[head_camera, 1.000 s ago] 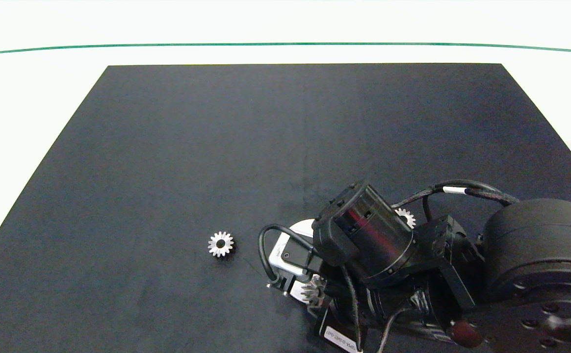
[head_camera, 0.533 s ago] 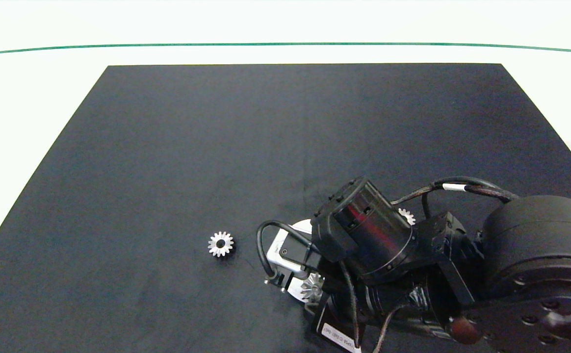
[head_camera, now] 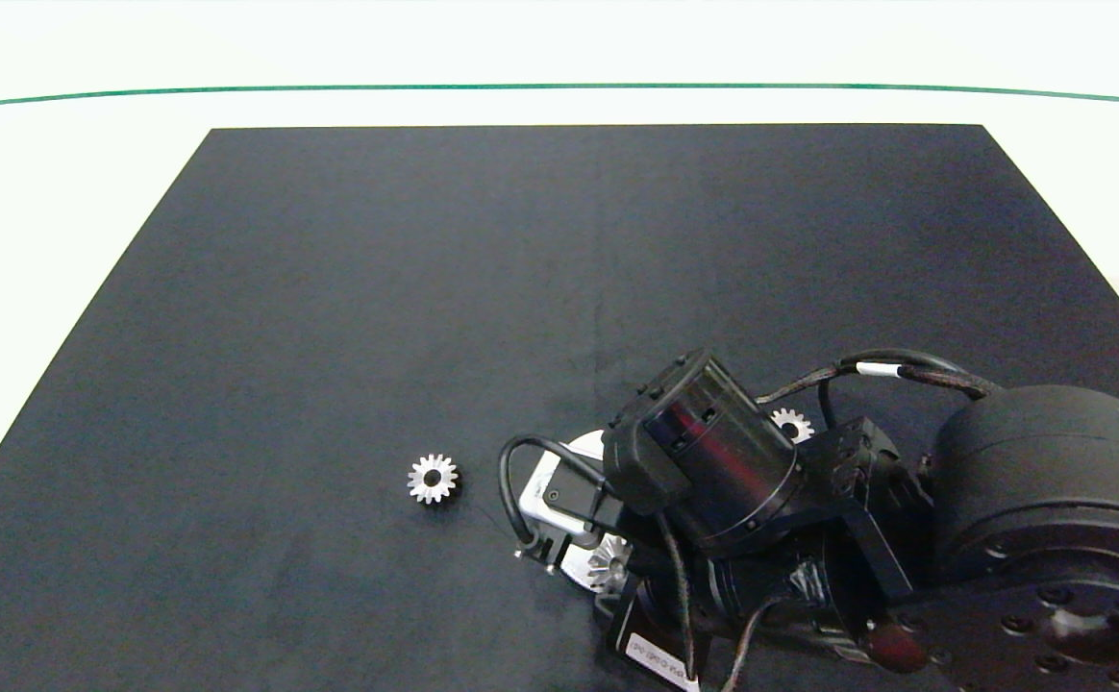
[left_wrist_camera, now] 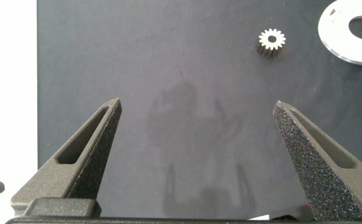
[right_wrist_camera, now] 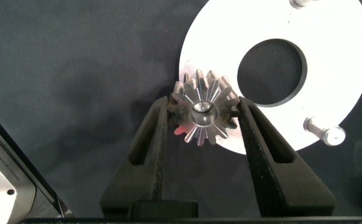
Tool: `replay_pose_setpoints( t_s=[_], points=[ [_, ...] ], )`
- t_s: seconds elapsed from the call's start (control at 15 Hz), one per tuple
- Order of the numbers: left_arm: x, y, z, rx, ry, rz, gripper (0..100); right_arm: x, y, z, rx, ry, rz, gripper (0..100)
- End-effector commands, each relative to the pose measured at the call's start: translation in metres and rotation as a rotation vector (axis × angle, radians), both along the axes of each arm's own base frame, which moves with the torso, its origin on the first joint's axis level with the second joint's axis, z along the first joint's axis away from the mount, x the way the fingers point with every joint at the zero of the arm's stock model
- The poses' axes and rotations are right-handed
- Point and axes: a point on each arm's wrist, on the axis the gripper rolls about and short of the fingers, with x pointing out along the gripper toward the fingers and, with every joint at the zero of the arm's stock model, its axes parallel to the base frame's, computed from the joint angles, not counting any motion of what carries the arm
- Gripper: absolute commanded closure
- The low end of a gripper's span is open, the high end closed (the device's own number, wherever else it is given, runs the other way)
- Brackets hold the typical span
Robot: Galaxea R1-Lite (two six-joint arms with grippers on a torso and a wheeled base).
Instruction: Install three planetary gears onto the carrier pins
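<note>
My right gripper [right_wrist_camera: 204,104] is shut on a small silver planetary gear [right_wrist_camera: 203,118] at the rim of the white carrier disc [right_wrist_camera: 330,74]. A round pin tip shows in the gear's centre hole. Two other carrier pins [right_wrist_camera: 324,132] stand bare, one of them at the disc's far rim [right_wrist_camera: 299,3]. From above, this gear [head_camera: 609,561] peeks out under the right wrist. A second gear [head_camera: 433,478] lies loose on the mat to the disc's left. A third gear [head_camera: 792,424] is half hidden behind the right arm. My left gripper [left_wrist_camera: 196,106] hangs open over bare mat.
The work lies on a black mat [head_camera: 425,288] on a white table. The bulky right arm [head_camera: 1021,519] covers the mat's near right corner and most of the disc [head_camera: 586,445]. The left wrist view shows the loose gear [left_wrist_camera: 272,42] beside the disc [left_wrist_camera: 338,37].
The right arm has shifted slightly left and toward the near edge, and the held gear has settled over the disc's rim. The loose gear on the left has not moved.
</note>
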Motion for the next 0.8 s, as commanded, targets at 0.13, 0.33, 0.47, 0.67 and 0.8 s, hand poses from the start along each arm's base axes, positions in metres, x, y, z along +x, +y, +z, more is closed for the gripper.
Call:
replay_pose_setpoints(
  t_s=[0.13,0.33,0.47,0.67,0.8],
  points=[
    [0.0,0.0,0.0,0.0,0.002,-0.004,0,0.0,0.0,-0.002,-0.009,0.002,0.0,0],
    [0.0,0.0,0.0,0.0,0.002,-0.008,0,0.0,0.0,-0.001,-0.009,0.001,0.0,0],
    [0.0,0.0,0.001,0.0,-0.003,-0.008,0,0.0,0.0,-0.001,-0.009,0.001,0.0,0],
    [-0.001,0.0,0.001,0.0,-0.001,-0.008,0,-0.003,-0.004,0.005,0.005,-0.007,0.0,0],
    [-0.001,0.0,0.001,0.0,-0.005,-0.008,0,-0.015,-0.024,0.031,0.043,-0.036,-0.006,0]
  ],
)
